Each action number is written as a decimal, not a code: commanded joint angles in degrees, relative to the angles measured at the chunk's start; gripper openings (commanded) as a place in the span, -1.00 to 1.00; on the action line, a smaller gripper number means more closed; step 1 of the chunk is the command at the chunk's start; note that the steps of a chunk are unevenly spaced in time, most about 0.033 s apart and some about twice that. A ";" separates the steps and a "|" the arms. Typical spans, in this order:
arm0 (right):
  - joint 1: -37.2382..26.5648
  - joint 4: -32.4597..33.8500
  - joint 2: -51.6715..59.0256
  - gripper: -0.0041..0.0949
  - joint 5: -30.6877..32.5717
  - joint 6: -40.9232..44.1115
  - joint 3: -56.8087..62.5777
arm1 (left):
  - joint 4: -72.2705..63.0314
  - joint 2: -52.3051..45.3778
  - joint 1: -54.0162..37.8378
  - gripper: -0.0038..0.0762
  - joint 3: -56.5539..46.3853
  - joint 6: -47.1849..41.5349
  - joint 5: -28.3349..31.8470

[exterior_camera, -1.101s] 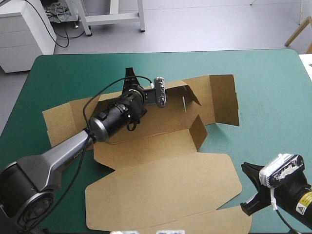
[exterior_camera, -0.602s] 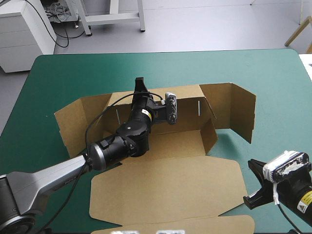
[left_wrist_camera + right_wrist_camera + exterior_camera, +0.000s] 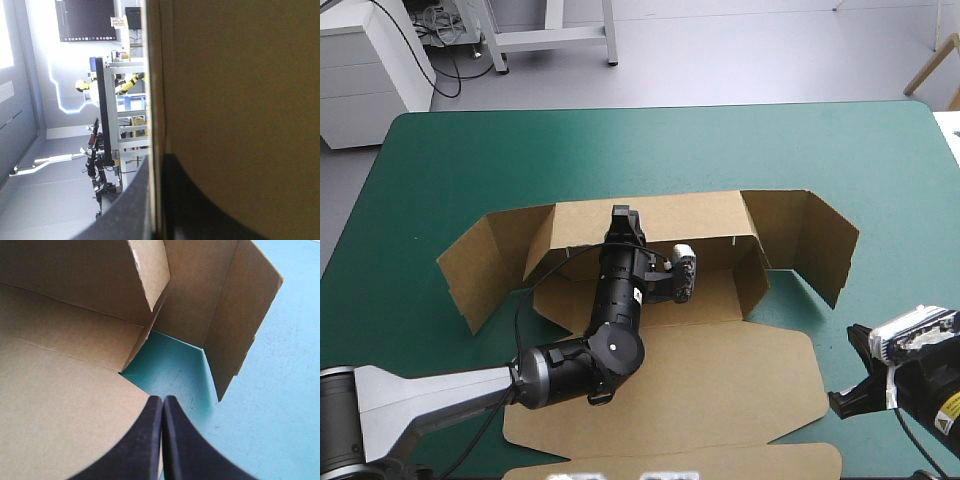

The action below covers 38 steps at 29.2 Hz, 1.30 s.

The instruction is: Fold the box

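The brown box (image 3: pixel 670 395) lies mid-worktop on the teal-green cover (image 3: pixel 460 150), partly formed. Its long far wall (image 3: pixel 670 212), which was already up just before, still stands upright. The end flaps, one at the right (image 3: pixel 825 245) and one at the left (image 3: pixel 485 262), stand with it and angle toward the near edge. The left hand (image 3: pixel 623 218) has drawn back toward the robot and pinches the top edge of that wall, its black fingers all but closed on the board. The lid panel stays flat on the near side. The right hand (image 3: pixel 162 405) waits at the lid's right corner, fingers pressed together, holding nothing. The far wall seems raised; tucking the end flaps likely remains.
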<state>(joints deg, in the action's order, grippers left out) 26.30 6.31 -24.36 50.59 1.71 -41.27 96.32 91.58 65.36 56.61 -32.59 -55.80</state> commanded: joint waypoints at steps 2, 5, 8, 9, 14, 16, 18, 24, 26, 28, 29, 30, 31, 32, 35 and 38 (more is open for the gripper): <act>-0.42 0.92 -0.66 -0.96 -3.45 0.69 -1.57 | 4.90 -2.73 3.03 -0.93 1.15 -1.00 -5.83; -0.42 0.92 -0.66 -0.96 -3.31 1.01 -1.57 | 4.37 -2.73 4.98 -0.93 1.15 -2.46 -8.67; -0.42 1.03 -0.66 -0.95 -3.03 1.10 -1.57 | 4.02 -2.73 5.45 -0.93 1.15 -3.19 -10.03; -0.42 1.03 -0.66 -0.94 -2.99 1.23 -1.57 | 4.02 -2.73 5.45 -0.93 1.15 -3.19 -10.33; -0.42 0.63 -0.66 -0.65 -2.49 3.53 -1.57 | 4.24 -2.73 5.45 -0.93 1.15 -3.46 -12.54; -0.42 0.91 -0.66 -0.35 -2.87 4.78 -1.57 | 4.24 -2.73 5.45 -0.93 1.15 -4.43 -12.78; -0.42 1.00 -0.66 -0.01 -3.41 5.56 -1.57 | 4.35 -2.73 5.45 -0.93 1.15 -5.34 -12.78; -0.42 5.09 -1.50 0.78 -4.18 12.04 -1.81 | 4.35 -2.73 5.45 -0.93 1.15 -5.32 -12.78; -0.42 5.63 -3.40 0.78 -4.94 12.17 -2.05 | 4.35 -2.73 5.45 -0.93 1.15 -5.32 -12.55; -0.42 6.23 -5.94 0.77 -6.64 12.38 -2.76 | 4.35 -2.73 5.45 -0.93 1.15 -5.32 -12.57; -0.42 6.86 -7.76 0.77 -7.62 12.38 -3.54 | 4.35 -2.73 5.45 -0.93 1.15 -5.32 -12.57; -0.42 7.61 -9.31 0.77 -8.13 12.76 -4.21 | 4.35 -2.73 5.45 -0.93 1.15 -5.32 -12.57; -0.42 9.38 -11.42 0.77 -8.91 13.92 -5.23 | 4.35 -2.73 5.45 -0.93 1.15 -5.32 -12.57; -0.42 12.10 -13.70 0.77 -9.43 15.68 -6.46 | 4.35 -2.73 5.45 -0.93 1.15 -5.32 -12.57; -0.42 17.29 -20.85 0.77 -10.01 19.14 -11.32 | 4.35 -2.73 5.45 -0.93 1.15 -5.32 -12.57; -0.42 18.82 -27.80 0.77 -9.32 18.83 -17.38 | 4.35 -2.73 5.45 -0.93 1.15 -5.32 -12.57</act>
<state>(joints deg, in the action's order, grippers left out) 26.30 21.33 -46.60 44.95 20.18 -52.04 96.10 91.58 70.47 56.39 -36.88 -64.81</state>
